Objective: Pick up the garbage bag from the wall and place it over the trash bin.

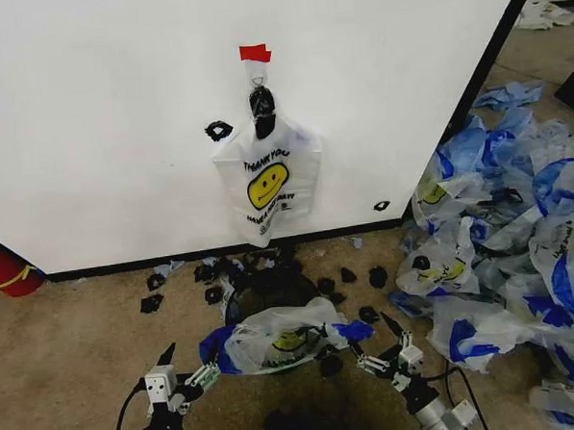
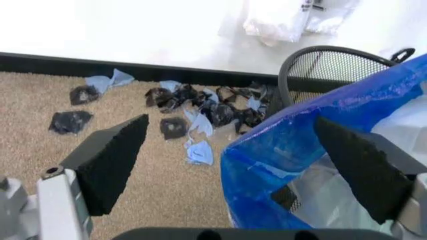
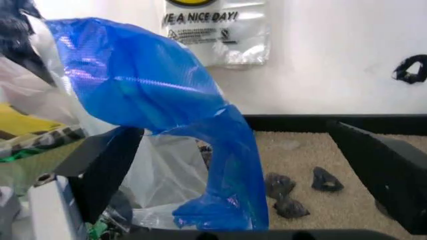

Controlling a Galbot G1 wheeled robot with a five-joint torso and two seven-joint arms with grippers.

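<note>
While a thin white smiley-print garbage bag (image 1: 284,336) lies draped over the round black mesh trash bin (image 2: 333,67) between them, my left gripper (image 1: 187,372) and right gripper (image 1: 376,350) stand released at its blue handles; another bag hangs on the wall (image 1: 89,110).

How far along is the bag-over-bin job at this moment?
Mostly done, it seems: a garbage bag already lies over the trash bin, its blue parts draped at both sides. In hand: the left gripper and right gripper sit open at the bag's two ends. Another bag hangs on the wall; whether seating needs finishing is unclear.
</note>
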